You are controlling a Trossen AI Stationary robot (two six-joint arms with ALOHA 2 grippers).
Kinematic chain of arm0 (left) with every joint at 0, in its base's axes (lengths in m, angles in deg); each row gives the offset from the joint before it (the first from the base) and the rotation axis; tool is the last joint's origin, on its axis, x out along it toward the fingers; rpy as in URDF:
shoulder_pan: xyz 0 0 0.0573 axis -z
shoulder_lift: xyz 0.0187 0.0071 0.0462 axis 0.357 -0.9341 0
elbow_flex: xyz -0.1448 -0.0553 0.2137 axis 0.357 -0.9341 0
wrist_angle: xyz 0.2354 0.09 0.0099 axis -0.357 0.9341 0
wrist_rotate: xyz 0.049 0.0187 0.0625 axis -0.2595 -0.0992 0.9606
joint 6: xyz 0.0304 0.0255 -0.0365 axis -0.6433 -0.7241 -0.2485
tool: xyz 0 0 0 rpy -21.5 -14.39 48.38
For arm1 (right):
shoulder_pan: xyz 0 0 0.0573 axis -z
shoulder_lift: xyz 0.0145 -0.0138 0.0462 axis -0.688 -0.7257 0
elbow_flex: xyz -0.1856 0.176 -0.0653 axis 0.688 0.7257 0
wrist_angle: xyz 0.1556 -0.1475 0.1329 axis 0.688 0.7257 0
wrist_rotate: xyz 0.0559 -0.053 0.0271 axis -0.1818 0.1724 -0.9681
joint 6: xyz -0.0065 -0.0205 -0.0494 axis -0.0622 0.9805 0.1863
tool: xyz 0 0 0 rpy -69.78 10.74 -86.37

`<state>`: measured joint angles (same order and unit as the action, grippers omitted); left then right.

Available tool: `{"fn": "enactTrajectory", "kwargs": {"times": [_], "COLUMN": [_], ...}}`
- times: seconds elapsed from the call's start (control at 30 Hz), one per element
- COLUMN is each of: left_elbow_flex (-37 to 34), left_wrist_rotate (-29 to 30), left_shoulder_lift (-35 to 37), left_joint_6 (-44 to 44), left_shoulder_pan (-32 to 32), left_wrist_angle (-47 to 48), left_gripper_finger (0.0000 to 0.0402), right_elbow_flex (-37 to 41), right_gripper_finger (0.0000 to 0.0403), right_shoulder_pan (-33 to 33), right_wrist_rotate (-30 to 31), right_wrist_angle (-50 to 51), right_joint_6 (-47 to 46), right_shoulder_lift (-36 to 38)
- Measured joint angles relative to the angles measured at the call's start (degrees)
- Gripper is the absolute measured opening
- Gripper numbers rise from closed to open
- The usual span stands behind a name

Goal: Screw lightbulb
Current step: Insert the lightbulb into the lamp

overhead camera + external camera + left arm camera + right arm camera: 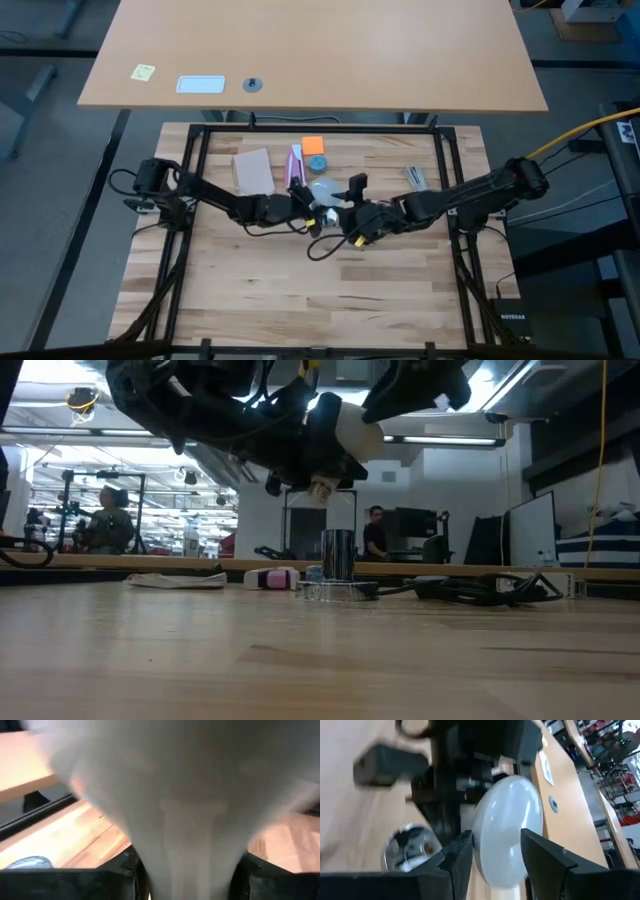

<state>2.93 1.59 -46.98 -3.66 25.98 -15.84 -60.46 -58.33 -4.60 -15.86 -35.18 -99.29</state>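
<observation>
The frosted white lightbulb [348, 428] hangs high above the table's middle, between both grippers. It is tilted, with its threaded base [320, 488] pointing down. My left gripper [305, 207] is shut on it, and the bulb's cone [195, 795] fills the left wrist view. My right gripper [345, 213] is part open, just short of its globe [507, 827]. The silvery socket [338, 565] stands on the table below and beyond the bulb. It also shows in the right wrist view [407, 847]. My left gripper pinches the bulb's narrow neck end [192, 865] between its two fingers [117, 880], coming from the table's left. The bulb is lifted clear of the table. My right gripper has its fingertips beside the round globe [492, 865], coming from the table's right. The bulb is clear of the socket.
A dark cord [322, 245] loops on the table near the grippers. A pink-and-white packet [296, 165], a cardboard piece [253, 170], an orange note [313, 145] and a small metal item [415, 178] lie toward the far side. People show in the room behind.
</observation>
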Motion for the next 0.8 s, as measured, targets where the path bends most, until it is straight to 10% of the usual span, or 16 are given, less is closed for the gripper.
{"fn": "enactTrajectory", "kwargs": {"times": [0.47,0.8], "left_elbow_flex": [0.0,0.0], "left_wrist_rotate": [-1.2,-8.7], "left_shoulder_lift": [1.7,3.5], "left_joint_6": [1.4,1.6], "left_shoulder_pan": [-1.7,-0.4], "left_wrist_angle": [-4.1,-5.9], "left_gripper_finger": [0.0154,0.0154], "right_elbow_flex": [0.0,0.3], "right_gripper_finger": [0.0167,0.0167], "right_shoulder_pan": [-0.1,1.6], "right_wrist_rotate": [1.1,4.2], "right_wrist_angle": [17.7,11.1], "right_joint_6": [-2.5,-5.0], "right_shoulder_lift": [12.6,6.8]}}
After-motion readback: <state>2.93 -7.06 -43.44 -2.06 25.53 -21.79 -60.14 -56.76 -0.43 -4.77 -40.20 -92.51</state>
